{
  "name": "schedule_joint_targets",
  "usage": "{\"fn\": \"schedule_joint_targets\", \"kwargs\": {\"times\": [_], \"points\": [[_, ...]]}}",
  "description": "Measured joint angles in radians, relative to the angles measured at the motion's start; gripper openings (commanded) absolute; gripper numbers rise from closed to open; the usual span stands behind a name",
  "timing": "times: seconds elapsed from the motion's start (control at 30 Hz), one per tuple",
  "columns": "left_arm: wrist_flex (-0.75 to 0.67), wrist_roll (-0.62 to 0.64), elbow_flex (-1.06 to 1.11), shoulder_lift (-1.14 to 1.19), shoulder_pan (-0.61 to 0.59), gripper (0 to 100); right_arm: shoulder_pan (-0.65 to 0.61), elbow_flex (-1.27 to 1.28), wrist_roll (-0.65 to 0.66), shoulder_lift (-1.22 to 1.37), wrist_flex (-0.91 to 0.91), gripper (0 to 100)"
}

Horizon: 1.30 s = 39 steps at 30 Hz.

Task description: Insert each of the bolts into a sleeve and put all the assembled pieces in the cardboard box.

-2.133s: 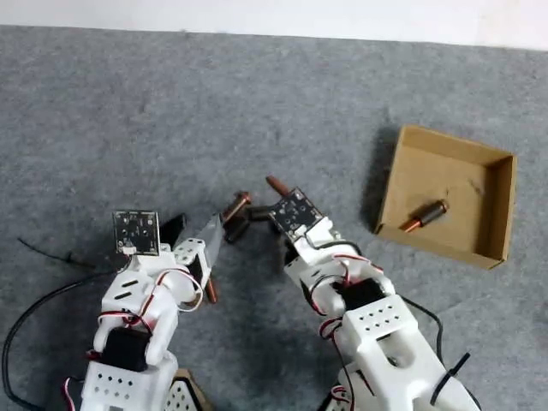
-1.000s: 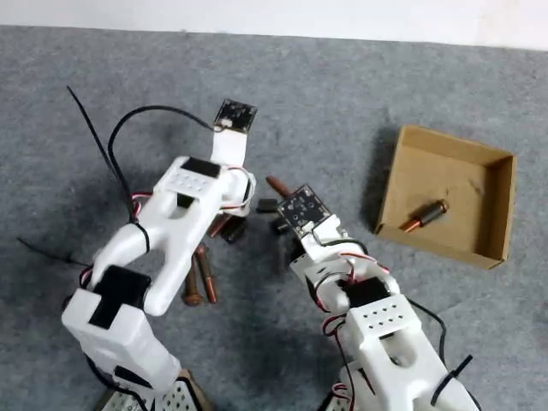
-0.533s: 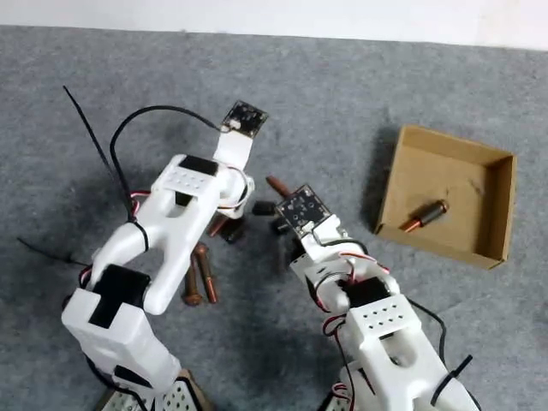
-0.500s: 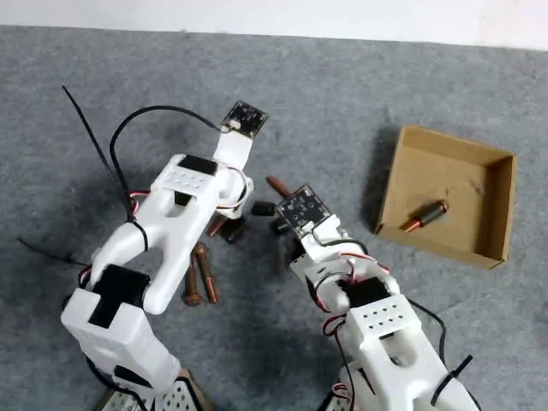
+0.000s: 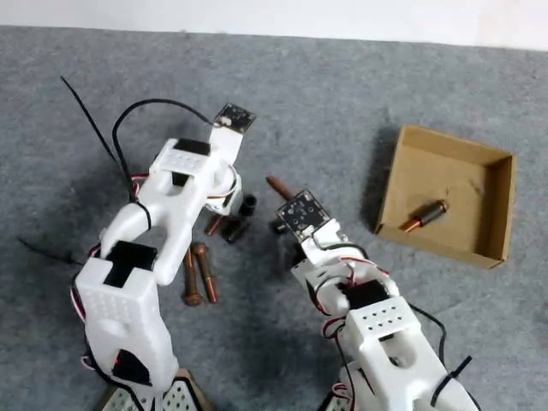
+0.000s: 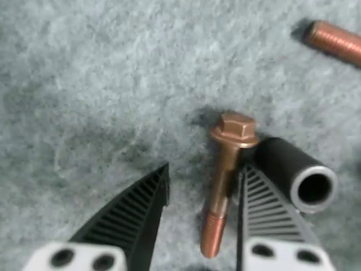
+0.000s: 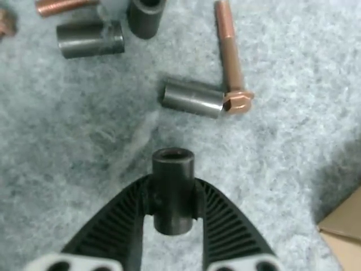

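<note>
Spread left gripper (image 6: 203, 171) straddles the copper hex-head bolt (image 6: 225, 179), seemingly touching one finger (image 6: 260, 210); right gripper (image 7: 172, 185) clamps a black cylindrical sleeve (image 7: 172, 167).

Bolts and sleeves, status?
Left gripper open, straddling a bolt. Right gripper shut on a sleeve. One assembled piece in cardboard box. Loose sleeve close beside that bolt.

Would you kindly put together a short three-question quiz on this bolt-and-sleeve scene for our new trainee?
1. True or false: the right gripper is empty.
2. How many assembled pieces lie in the cardboard box? A) none B) one C) three
3. Fill in: the left gripper stands open astride a lying ____.

Key: 1. False, it is shut on a sleeve. 2. B. 3. bolt.
</note>
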Motion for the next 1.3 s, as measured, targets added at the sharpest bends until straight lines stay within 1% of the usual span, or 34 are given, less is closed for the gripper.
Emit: {"fn": "schedule_joint_targets", "kwargs": {"times": [0.07,0.1,0.17,0.2,0.3,0.57,0.7,0.83,0.93,1.07,1.13,1.2,1.3], "points": [[0.000,0.000,0.000,0.005,0.000,18,0.000,0.000,0.000,0.000,0.000,0.5],[0.000,0.000,0.000,0.006,0.000,14,0.000,0.000,0.000,0.000,0.000,0.5],[0.012,0.000,0.000,0.009,0.002,4,0.000,0.000,0.000,0.000,0.000,0.5],[0.018,0.000,-0.005,0.009,0.008,1,0.000,0.000,0.000,0.000,0.000,0.5],[0.029,-0.044,-0.005,0.020,0.015,1,0.000,0.000,0.000,0.000,0.000,0.5],[0.031,-0.064,-0.005,0.020,0.015,1,0.000,0.000,0.000,0.000,0.000,0.5],[0.012,-0.064,0.081,-0.060,0.011,1,0.000,0.000,0.000,0.000,0.000,0.5],[-0.163,-0.068,0.333,-0.265,-0.011,1,0.000,0.000,0.000,0.000,0.000,0.5],[-0.333,-0.068,0.575,-0.496,-0.028,1,0.000,0.000,0.000,0.000,0.000,0.5],[-0.575,-0.066,0.891,-0.824,-0.021,1,0.000,0.000,0.000,0.000,0.000,0.5],[-0.674,-0.066,1.030,-0.979,-0.028,1,0.000,0.000,0.000,0.000,0.000,0.5],[-0.749,-0.066,1.145,-1.119,-0.028,1,0.000,0.000,0.000,0.000,0.000,0.5],[-0.801,-0.066,1.258,-1.295,-0.023,1,0.000,0.002,0.000,0.000,-0.009,0.5]]}}
